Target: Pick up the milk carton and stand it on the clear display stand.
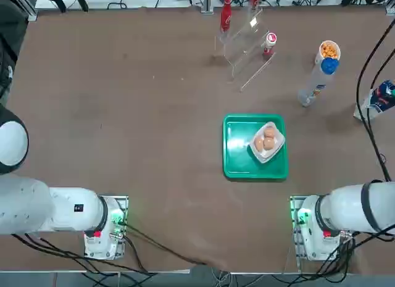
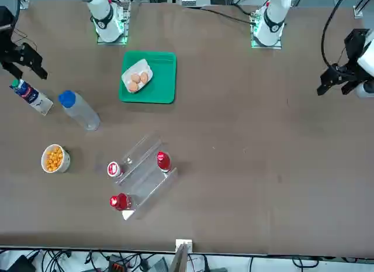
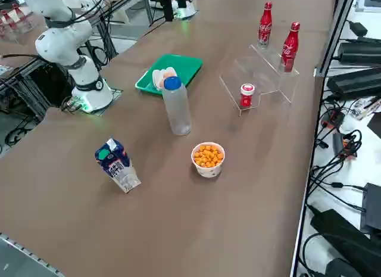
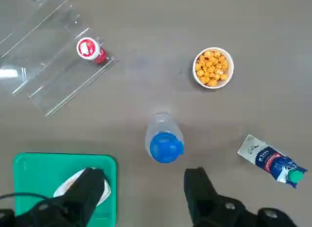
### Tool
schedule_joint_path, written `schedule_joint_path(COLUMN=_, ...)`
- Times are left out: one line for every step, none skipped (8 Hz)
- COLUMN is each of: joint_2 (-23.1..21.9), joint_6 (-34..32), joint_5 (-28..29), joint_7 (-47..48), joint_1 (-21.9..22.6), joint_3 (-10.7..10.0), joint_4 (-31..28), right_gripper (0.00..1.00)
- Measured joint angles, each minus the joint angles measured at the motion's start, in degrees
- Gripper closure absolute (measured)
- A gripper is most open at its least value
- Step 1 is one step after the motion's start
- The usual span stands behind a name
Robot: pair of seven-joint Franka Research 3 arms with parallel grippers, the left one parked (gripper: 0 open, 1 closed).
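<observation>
The milk carton [image 3: 116, 164], white with a dark blue upper part and a green cap, stands alone near the table's right edge [image 1: 378, 99] [image 2: 30, 97] [image 4: 270, 161]. The clear display stand [image 1: 248, 51] [image 2: 144, 169] [image 3: 262, 74] [image 4: 46, 66] sits at the far side of the table and carries two slim red bottles and a small red can. My right gripper [image 4: 144, 188] hangs high over the table's right side, open, with nothing between its fingers. The carton lies off to one side of the fingers, well below them.
A clear bottle with a blue cap [image 1: 318, 80] and a cup of orange snacks [image 1: 329, 50] stand between the carton and the stand. A green tray [image 1: 236, 166] holding a white dish of eggs [image 1: 268, 141] is at mid-table.
</observation>
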Motion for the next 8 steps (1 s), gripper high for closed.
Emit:
schedule_joint_path(joint_2=0.0, joint_6=0.0, joint_5=0.0, joint_7=-0.1, joint_1=0.1, joint_3=0.0, joint_4=0.0, right_gripper=0.0)
schedule_joint_path(joint_2=0.0, joint_6=0.0, joint_5=0.0, joint_7=-0.1, joint_1=0.3, joint_3=0.1, joint_4=0.0, right_gripper=0.0)
schedule_joint_path(joint_2=0.0, joint_6=0.0, joint_5=0.0, joint_7=-0.1, joint_1=0.5, joint_3=0.2, joint_4=0.0, right_gripper=0.0)
schedule_joint_path(joint_2=0.1, joint_6=-0.1, joint_5=0.0, joint_7=-0.1, joint_1=0.4, joint_3=0.2, joint_4=0.0, right_gripper=0.0)
schedule_joint_path(joint_2=0.5, joint_6=-0.3, joint_5=0.0, joint_7=-0.1, joint_1=0.2, joint_3=-0.2, joint_4=0.0, right_gripper=0.0)
schedule_joint_path(joint_2=1.4, joint_6=-1.0, joint_5=-0.3, joint_7=-0.1, joint_1=-0.3, joint_3=-0.6, joint_4=-0.1, right_gripper=0.0)
schedule_joint_path(joint_2=2.4, joint_6=-1.8, joint_5=-1.4, joint_7=-1.1, joint_1=-1.5, joint_3=-1.0, joint_4=-0.5, right_gripper=0.0)
schedule_joint_path(joint_2=3.2, joint_6=-2.0, joint_5=-2.5, joint_7=-5.9, joint_1=-3.5, joint_3=-1.3, joint_4=-1.3, right_gripper=0.01)
